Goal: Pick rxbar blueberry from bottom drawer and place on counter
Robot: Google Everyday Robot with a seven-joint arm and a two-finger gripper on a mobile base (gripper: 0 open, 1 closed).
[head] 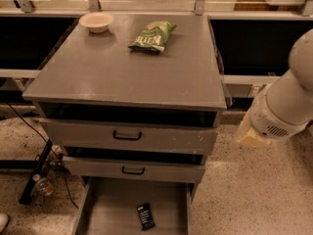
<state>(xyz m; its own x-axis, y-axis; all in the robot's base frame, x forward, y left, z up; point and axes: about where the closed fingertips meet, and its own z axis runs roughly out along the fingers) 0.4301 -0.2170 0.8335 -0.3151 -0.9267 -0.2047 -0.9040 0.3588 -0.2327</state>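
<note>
The rxbar blueberry (145, 216), a small dark bar with pale lettering, lies flat on the floor of the pulled-out bottom drawer (110, 209), near its middle front. Above it the grey counter (122, 72) tops the cabinet. My white arm comes in from the right edge, and my gripper (252, 137) shows only as a pale beige end beside the cabinet's right side, level with the top drawer. It is well above and to the right of the bar and touches nothing.
A green chip bag (152, 35) and a small pale bowl (96, 22) sit at the back of the counter. Two upper drawers with black handles (127, 135) stand slightly ajar. Cables and a black stand leg (36, 173) lie on the speckled floor to the left.
</note>
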